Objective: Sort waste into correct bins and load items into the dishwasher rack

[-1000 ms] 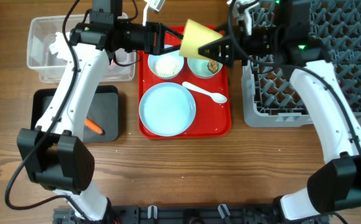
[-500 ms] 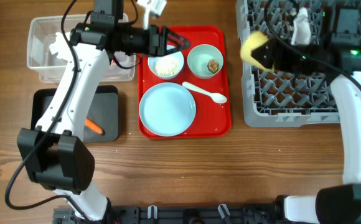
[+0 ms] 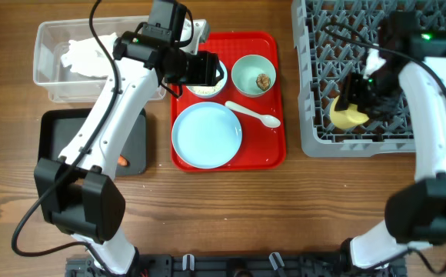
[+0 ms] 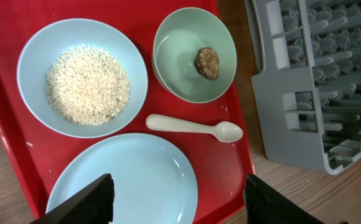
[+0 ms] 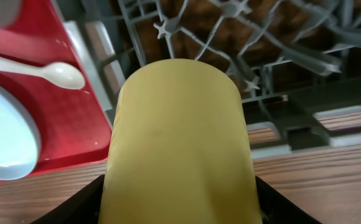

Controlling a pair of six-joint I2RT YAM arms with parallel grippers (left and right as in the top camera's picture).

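My right gripper (image 3: 357, 98) is shut on the small yellow cup (image 3: 347, 116) and holds it in the front left part of the grey dishwasher rack (image 3: 438, 46). The cup fills the right wrist view (image 5: 177, 143) between the fingers (image 5: 177, 208). My left gripper (image 4: 177, 208) is open and empty above the whitish-blue bowl (image 4: 28, 56) of rice (image 4: 87, 84). The mint bowl (image 4: 174, 37) holds the brown lump (image 4: 206, 62). The light-blue plate (image 3: 206, 135) lies on the red tray (image 3: 278, 154). The tissue (image 3: 88, 54) is in the clear tub (image 3: 50, 88). The carrot (image 3: 121, 161) lies in the black tray (image 3: 61, 146). The snack wrapper is out of view.
A white spoon (image 3: 255, 114) lies on the red tray between the mint bowl and the plate. The rack's left wall (image 4: 292, 124) stands close beside the red tray's right edge. Bare wooden table runs along the front.
My right arm has carried the yellow cup from above the red tray over to the rack and lowered it into the front left part. My left gripper has drawn back over the rice bowl.
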